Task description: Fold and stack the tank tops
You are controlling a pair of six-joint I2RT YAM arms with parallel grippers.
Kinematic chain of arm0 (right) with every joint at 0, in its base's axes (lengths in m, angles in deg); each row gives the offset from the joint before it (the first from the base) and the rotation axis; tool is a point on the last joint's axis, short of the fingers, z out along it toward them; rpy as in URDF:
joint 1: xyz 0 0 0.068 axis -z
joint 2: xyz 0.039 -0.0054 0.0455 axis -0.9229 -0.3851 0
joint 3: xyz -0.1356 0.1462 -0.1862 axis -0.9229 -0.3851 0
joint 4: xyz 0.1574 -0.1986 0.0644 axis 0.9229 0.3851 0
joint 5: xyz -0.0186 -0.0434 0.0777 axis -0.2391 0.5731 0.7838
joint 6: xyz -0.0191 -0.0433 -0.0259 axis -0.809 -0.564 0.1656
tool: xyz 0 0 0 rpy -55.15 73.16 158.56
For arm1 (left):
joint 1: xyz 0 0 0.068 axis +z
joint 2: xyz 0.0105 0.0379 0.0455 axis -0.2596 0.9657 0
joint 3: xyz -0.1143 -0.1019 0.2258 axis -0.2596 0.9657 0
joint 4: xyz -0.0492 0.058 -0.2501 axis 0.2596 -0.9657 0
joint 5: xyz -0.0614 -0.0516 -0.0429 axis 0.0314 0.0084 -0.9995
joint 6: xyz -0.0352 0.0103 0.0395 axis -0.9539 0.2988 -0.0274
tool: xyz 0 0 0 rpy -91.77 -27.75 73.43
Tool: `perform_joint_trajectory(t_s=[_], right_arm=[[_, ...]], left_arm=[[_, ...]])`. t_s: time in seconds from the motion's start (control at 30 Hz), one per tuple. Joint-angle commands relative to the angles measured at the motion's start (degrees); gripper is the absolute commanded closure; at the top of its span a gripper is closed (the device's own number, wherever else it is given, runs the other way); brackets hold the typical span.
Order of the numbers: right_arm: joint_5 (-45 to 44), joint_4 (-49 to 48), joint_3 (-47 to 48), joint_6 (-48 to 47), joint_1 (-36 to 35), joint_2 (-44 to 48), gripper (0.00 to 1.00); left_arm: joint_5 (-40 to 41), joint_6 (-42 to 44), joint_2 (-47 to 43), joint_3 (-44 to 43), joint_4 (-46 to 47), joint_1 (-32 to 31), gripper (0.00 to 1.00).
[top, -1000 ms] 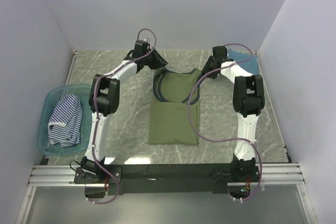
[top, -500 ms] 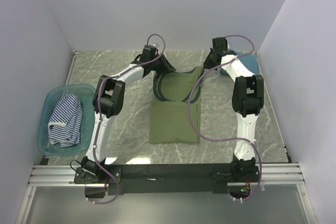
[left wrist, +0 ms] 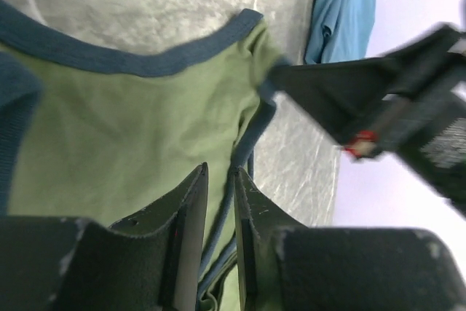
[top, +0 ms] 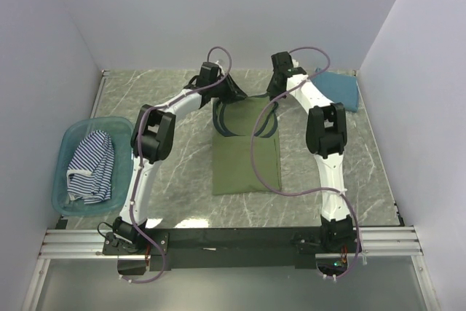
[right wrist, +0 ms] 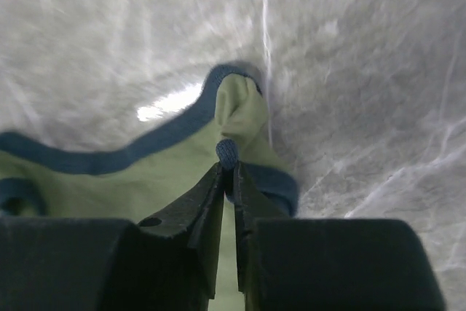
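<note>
Right gripper (left wrist: 290,84) is a blur at the left wrist view's right. Olive-green tank top (left wrist: 131,143) is cut off bottom left.

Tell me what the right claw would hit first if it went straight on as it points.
The olive-green tank top: the right claw pinches its dark trim. Beyond that fold lies bare table, though depth is unclear.

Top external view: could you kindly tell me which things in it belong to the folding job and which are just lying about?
Belonging to the job: olive-green tank top, pinched at its dark trim by the right tool; teal-blue tank top; striped tank top.
Just lying about: teal plastic tub, which holds the striped one.
</note>
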Motion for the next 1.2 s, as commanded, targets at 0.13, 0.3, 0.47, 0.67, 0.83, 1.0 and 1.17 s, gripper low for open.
perform_joint_trajectory(t_s=[0.13,0.3,0.47,0.67,0.83,1.0,1.17], right_arm=[[-0.1,-3.4,0.5,0.3,-1.8,-0.8,0.78],[2.4,-5.7,1.1,2.1,-1.7,-2.1,0.80],[4.0,-6.7,3.7,4.7,-0.5,-4.9,0.99],[8.1,-10.1,4.1,9.2,-0.2,-7.8,1.00],[11.7,-12.1,3.0,11.4,0.6,-8.9,0.91],[18.2,-14.5,3.3,11.2,1.8,-8.1,0.60],[23.7,-20.0,1.4,8.2,2.2,-4.8,0.48]], left_arm=[[-2.1,-1.3,-0.3,0.7,3.6,-0.8,0.74],[-1.9,-1.3,-1.0,1.5,5.1,-0.8,0.74],[-1.6,-1.3,-2.4,4.8,5.7,-0.7,0.75],[-0.9,-1.2,-5.3,9.3,7.2,-1.0,0.76],[-0.4,-0.7,-7.5,10.8,6.8,-1.0,0.75],[-0.1,0.0,-9.8,11.0,6.1,-1.2,0.73],[0.1,1.9,-11.7,10.1,4.1,-1.2,0.70]])
